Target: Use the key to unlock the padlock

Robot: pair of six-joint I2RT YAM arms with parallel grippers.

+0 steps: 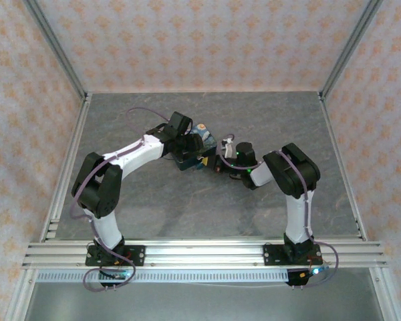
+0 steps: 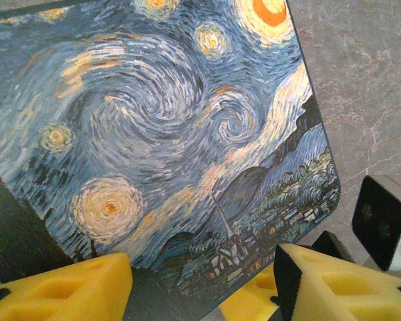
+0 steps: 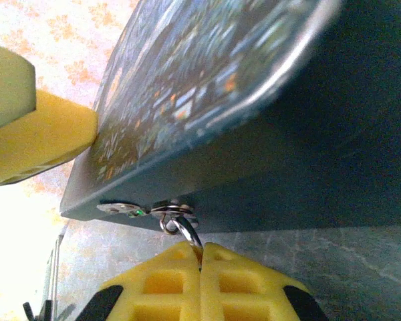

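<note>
My left gripper (image 2: 200,259) is shut on the blue night-sky-painted box (image 2: 160,134), one yellow finger on each side of its corner; from above the box (image 1: 204,139) sits mid-table. The padlock (image 3: 174,208) shows edge-on as a tiny dark and silvery piece hanging at the box's lower edge, beside a flat silvery latch plate (image 3: 120,208). My right gripper (image 3: 202,257) is shut on the padlock (image 3: 189,235). Just a thin curved silvery end with a small ring sticks out from the pads, and it touches the latch. The rest of the padlock is hidden.
Both arms meet at the middle of the grey stone-patterned table (image 1: 207,207). An aluminium frame rail (image 1: 200,253) runs along the near edge and patterned walls close in the other sides. The right gripper's black and silver body (image 2: 381,217) shows close beside the box.
</note>
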